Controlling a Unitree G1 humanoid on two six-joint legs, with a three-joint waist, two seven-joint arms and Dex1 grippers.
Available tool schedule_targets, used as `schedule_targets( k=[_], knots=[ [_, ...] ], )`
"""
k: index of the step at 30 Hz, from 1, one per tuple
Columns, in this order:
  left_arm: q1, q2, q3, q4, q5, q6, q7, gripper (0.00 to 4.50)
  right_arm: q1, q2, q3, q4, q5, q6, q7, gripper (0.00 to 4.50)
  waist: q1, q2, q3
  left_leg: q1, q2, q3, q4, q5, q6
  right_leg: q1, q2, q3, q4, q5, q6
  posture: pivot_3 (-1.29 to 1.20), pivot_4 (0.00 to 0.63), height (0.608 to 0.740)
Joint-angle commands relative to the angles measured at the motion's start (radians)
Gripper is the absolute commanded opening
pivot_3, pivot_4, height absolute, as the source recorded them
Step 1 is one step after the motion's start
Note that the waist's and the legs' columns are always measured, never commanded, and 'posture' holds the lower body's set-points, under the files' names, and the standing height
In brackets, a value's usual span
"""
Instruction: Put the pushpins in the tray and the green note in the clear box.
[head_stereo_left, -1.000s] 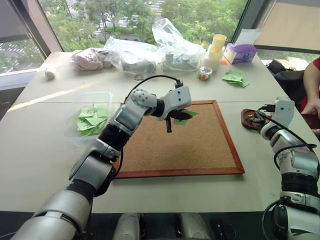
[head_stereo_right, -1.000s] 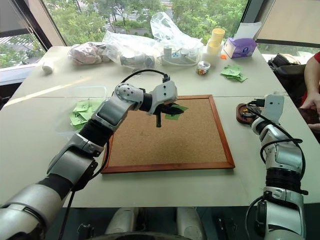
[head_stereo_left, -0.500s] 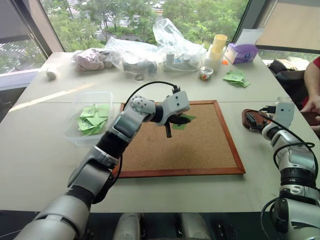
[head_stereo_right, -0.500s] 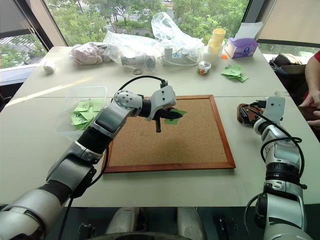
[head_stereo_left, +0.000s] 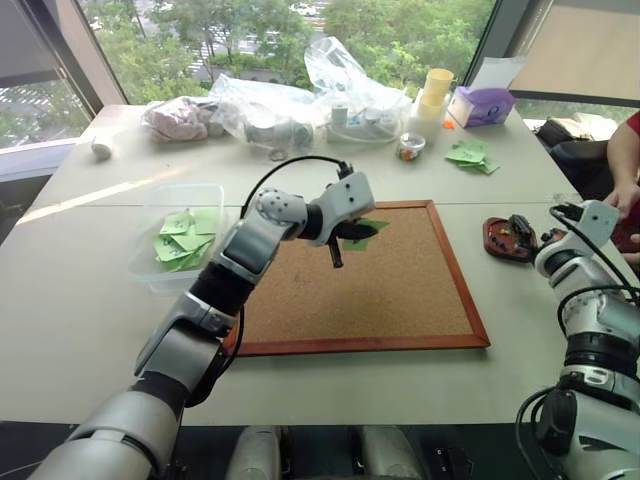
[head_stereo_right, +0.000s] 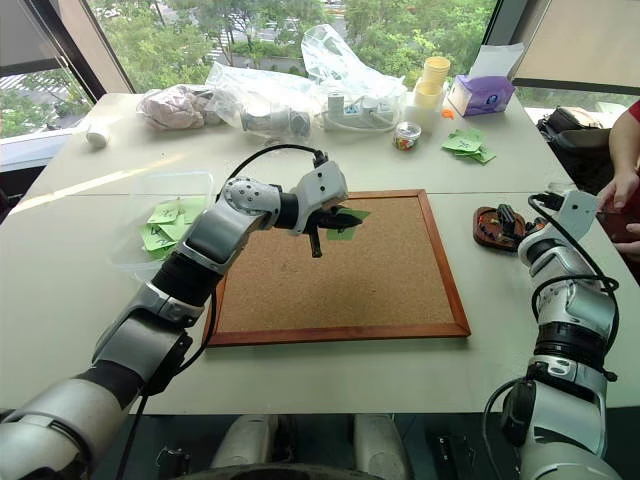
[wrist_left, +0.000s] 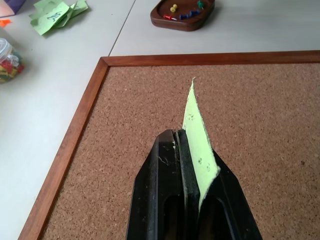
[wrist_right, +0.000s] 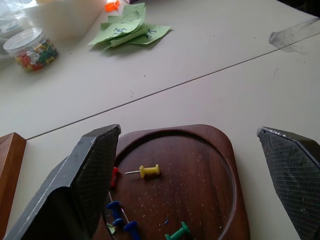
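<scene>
The small light-green square paper note (wrist_left: 199, 134) stands on edge between the two black fingers of the left gripper (wrist_left: 192, 150), which are pressed together on its lower part; its thin upper corner rises free past the fingertips, and faint dark marks show on the face that is turned sideways. The gripper holds the note above the far part of the large wood-framed cork board (head_stereo_left: 400, 300), clear of the cork.

The small dark-brown wooden tray (wrist_right: 200, 175), rounded-square with a raised rim, lies on the pale table (head_stereo_left: 90, 300) just beyond the board's right edge. In it lie a yellow-headed pushpin (wrist_right: 148, 171) on its side, a red one (wrist_right: 115, 176) partly hidden behind a finger, two blue ones and a green one. The right gripper (wrist_right: 190, 165) hovers at the tray with its fingers spread wide, one on each side of the dish, holding nothing.

The shallow clear plastic box (head_stereo_left: 172, 240) with rounded corners sits left of the board, with several green slips inside. More green slips (head_stereo_left: 468, 156) lie on the far table, near a small jar of pins (head_stereo_left: 410, 147).
</scene>
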Motion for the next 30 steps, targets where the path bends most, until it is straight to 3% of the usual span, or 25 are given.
schedule_targets(
  k=[1, 4, 7, 10, 15, 19, 25, 30],
  knots=[
    [-0.021, -0.010, 0.119, -0.067, -0.058, 0.079, 0.075, 0.00, 0.026, -0.033, 0.036, -0.150, -0.007, -0.013, 0.057, 4.48, -0.001, 0.000, 0.000, 0.000, 0.000, 0.000, 0.000, 0.000, 0.000, 0.000, 0.000, 0.000, 0.000, 0.000, 0.000, 0.00, 0.150, 0.738],
    [-0.044, -0.023, 0.294, -0.132, -0.062, 0.282, 0.308, 0.00, 0.103, -0.086, 0.210, -0.465, 0.013, 0.016, 0.262, 4.48, -0.005, 0.003, 0.002, 0.000, 0.000, -0.001, 0.000, 0.000, 0.000, 0.000, 0.000, 0.000, 0.000, 0.000, 0.000, 0.00, 0.150, 0.738],
    [-0.018, -0.028, 0.460, -0.254, 0.039, 0.528, 0.605, 0.00, 0.125, -0.108, 0.303, -0.737, 0.179, 0.158, 0.405, 4.48, -0.028, 0.004, 0.002, 0.000, 0.001, -0.002, 0.000, 0.000, 0.000, -0.001, 0.001, 0.000, 0.002, 0.000, 0.000, 0.00, 0.150, 0.738],
    [0.028, -0.027, 0.548, -0.365, 0.111, 0.640, 0.783, 0.00, 0.123, -0.128, 0.358, -0.826, 0.225, 0.240, 0.459, 4.48, -0.022, 0.003, 0.002, 0.001, 0.002, -0.004, 0.000, 0.001, -0.001, 0.000, 0.002, -0.001, 0.002, 0.000, 0.000, 0.00, 0.150, 0.738],
    [0.129, 0.032, 0.567, -0.493, 0.160, 0.730, 0.871, 0.00, 0.107, -0.136, 0.456, -0.878, 0.262, 0.305, 0.546, 4.48, 0.000, -0.002, 0.002, 0.000, 0.000, -0.004, 0.001, 0.001, -0.001, 0.001, -0.001, -0.002, 0.002, 0.000, 0.000, 0.00, 0.150, 0.738],
    [0.168, 0.049, 0.607, -0.504, 0.165, 0.786, 0.905, 1.36, 0.094, -0.119, 0.481, -0.818, 0.222, 0.277, 0.564, 4.50, 0.017, -0.008, 0.002, -0.001, -0.001, -0.004, 0.002, 0.000, -0.001, 0.001, -0.003, -0.004, 0.002, 0.000, 0.000, 0.00, 0.150, 0.738],
    [0.198, 0.055, 0.640, -0.503, 0.138, 0.772, 0.913, 4.43, 0.093, -0.123, 0.477, -0.797, 0.200, 0.265, 0.572, 4.50, 0.009, -0.009, 0.002, -0.001, -0.001, -0.004, 0.002, 0.000, 0.000, 0.001, -0.003, -0.004, 0.002, 0.000, 0.000, 0.00, 0.150, 0.738],
    [0.205, 0.060, 0.691, -0.537, 0.113, 0.771, 0.919, 4.43, 0.121, -0.140, 0.445, -0.807, 0.214, 0.278, 0.577, 4.50, 0.004, -0.009, 0.002, 0.000, 0.000, -0.003, 0.001, 0.000, 0.000, 0.001, -0.002, -0.004, 0.002, 0.000, 0.000, 0.00, 0.150, 0.738]
  ],
)
